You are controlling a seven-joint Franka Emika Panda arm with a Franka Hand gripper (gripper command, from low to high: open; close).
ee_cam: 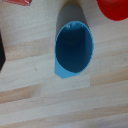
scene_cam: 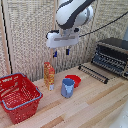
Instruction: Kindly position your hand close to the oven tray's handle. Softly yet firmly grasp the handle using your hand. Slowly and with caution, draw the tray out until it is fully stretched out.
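Observation:
My hand (scene_cam: 61, 52) hangs from the white arm high above the table's middle, its blue-tipped fingers (scene_cam: 55, 54) spread and empty. The oven (scene_cam: 112, 54) stands at the exterior view's right. The oven tray (scene_cam: 94, 72), a dark slatted rack, lies low in front of the oven, reaching toward the table's middle. Its handle (scene_cam: 91, 75) is the thin dark bar along its near edge. My hand is well above the tray and toward the exterior view's left of it. The wrist view shows a finger at its left edge, but no tray or oven.
A blue cup (scene_cam: 67, 87) stands directly under my hand and shows in the wrist view (ee_cam: 74, 50). A red bowl (scene_cam: 74, 79) sits behind the cup, also showing in the wrist view (ee_cam: 114, 9). An orange bottle (scene_cam: 49, 75) and a red basket (scene_cam: 19, 96) stand at the exterior view's left.

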